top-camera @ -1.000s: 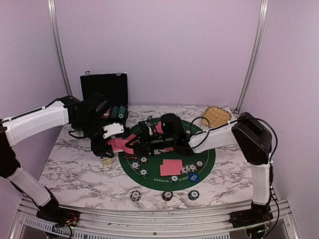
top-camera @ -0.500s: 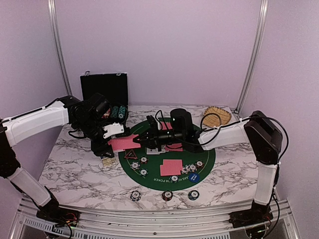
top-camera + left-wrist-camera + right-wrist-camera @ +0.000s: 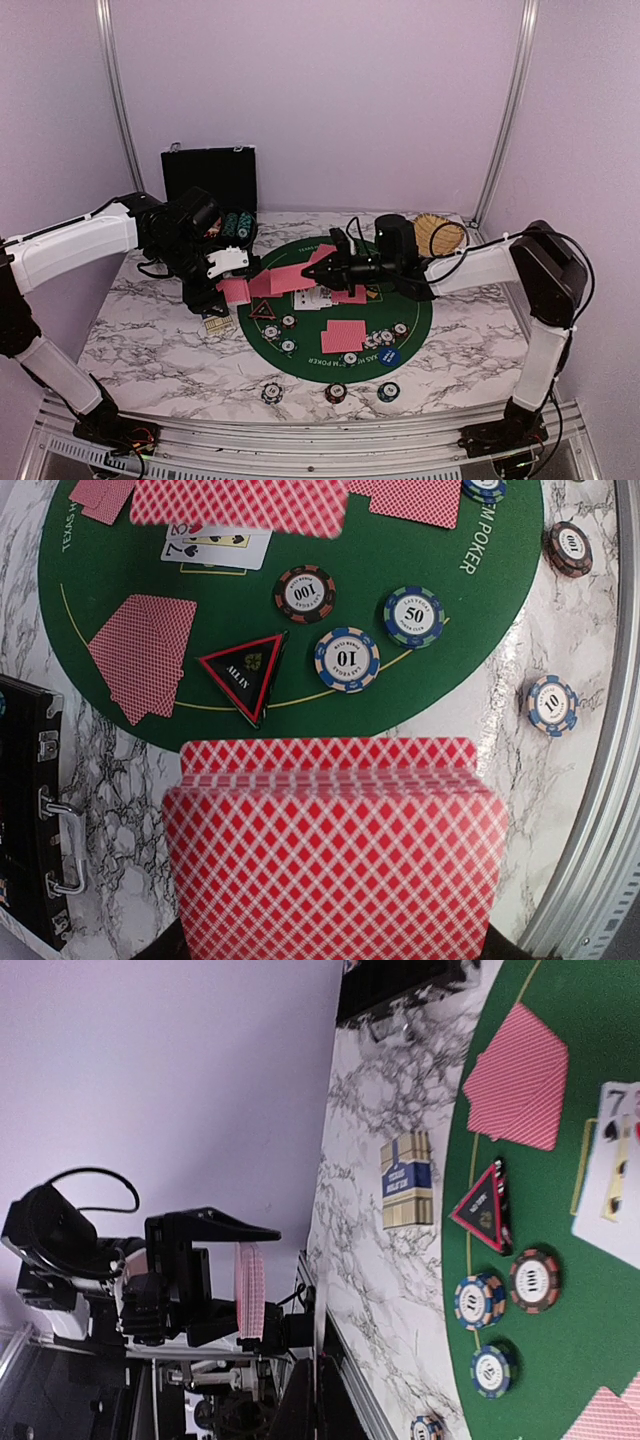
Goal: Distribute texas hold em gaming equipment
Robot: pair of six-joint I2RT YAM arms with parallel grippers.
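Note:
My left gripper [image 3: 226,286] is shut on a deck of red-backed cards [image 3: 335,860] at the green mat's [image 3: 420,310] left edge; the deck hides its fingers in the left wrist view. In the right wrist view that deck [image 3: 248,1290] stands edge-on, clamped between black jaws. My right gripper [image 3: 327,268] is shut on one red-backed card [image 3: 295,277], held above the mat just right of the deck and seen edge-on at my right gripper [image 3: 316,1400]. On the mat lie a triangle marker [image 3: 245,670], striped chips [image 3: 346,660], face-up cards [image 3: 215,548] and face-down cards [image 3: 343,337].
A tan box with a blue band lies on the marble under the left gripper. The black chip case [image 3: 210,178] stands open at the back left, the wicker basket [image 3: 435,233] at the back right. Three chips [image 3: 336,392] sit near the front edge, and a blue button [image 3: 389,355] lies on the mat.
My right gripper closed on a card at the deck and drew back to the right, taking the card with it. The left arm and deck stayed still.

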